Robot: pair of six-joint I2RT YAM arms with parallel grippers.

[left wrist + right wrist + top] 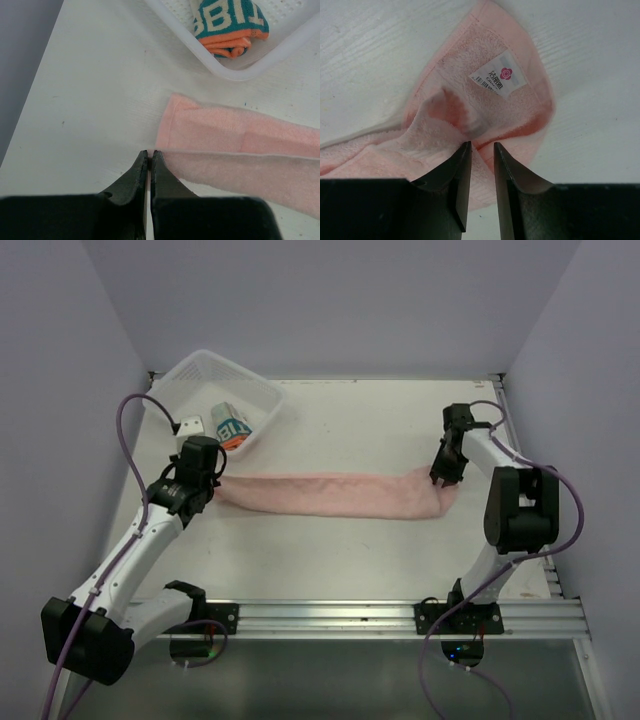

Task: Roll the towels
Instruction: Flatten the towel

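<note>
A white bench point(350, 560) stands boxed in by plain pale lilac walls point(330, 300). Over at eleven o'clock a white mesh basket point(195, 375) holds the printed towel point(232, 427), with cream letters on teal and an orange edge, bundled up. The pink towel point(320, 495) lies folded in a long strip across the middle, from nine o'clock to three. The left fingers point(132, 177) are pressed together right at the strip's nine o'clock corner; I can't make out whether any cloth is caught between them. The right fingers point(457, 170) stand a little apart, tips down on the rumpled three o'clock end, near its label point(499, 79).
</note>
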